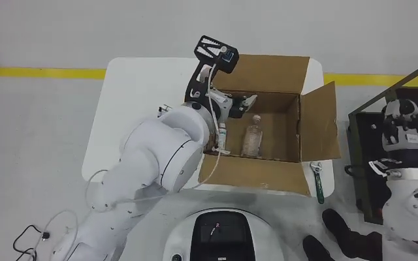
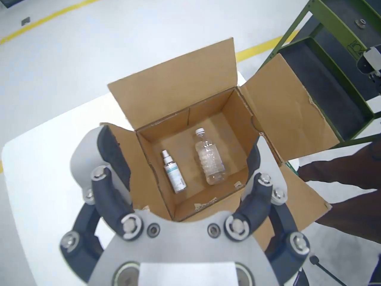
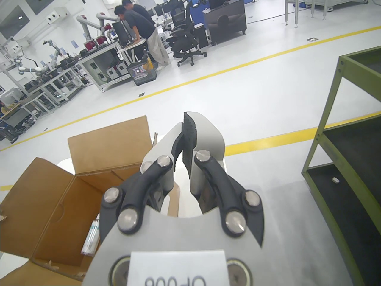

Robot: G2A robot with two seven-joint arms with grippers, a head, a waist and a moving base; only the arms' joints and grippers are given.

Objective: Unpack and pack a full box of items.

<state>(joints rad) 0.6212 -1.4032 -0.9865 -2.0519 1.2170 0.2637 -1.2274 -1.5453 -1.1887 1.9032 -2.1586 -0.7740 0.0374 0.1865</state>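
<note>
Your white desk (image 1: 137,104) has rounded corners and stands on a pale grey floor (image 1: 46,143) crossed by a yellow line (image 1: 52,72). The cardboard box (image 1: 274,73) sits on the desk with all four flaps folded out. On the box bottom lie a clear plastic bottle (image 2: 209,159) and, just beside it but apart, a smaller white spray bottle (image 2: 174,171). Both lie flat with their caps towards the far wall. Your left claw (image 2: 183,144) hangs above the open box with its fingers spread wide and nothing between them. Your right claw (image 3: 186,129) is off to the box's side, out past the desk edge. Its ridged pads are pressed together and hold nothing. A green-handled tool (image 1: 318,183) lies on the desk just outside the box's near right corner. A green-framed cart (image 3: 323,114) with dark shelves stands beside the desk. Farther back, the room holds workbenches, black office chairs (image 3: 184,43) and other robot arms.
</note>
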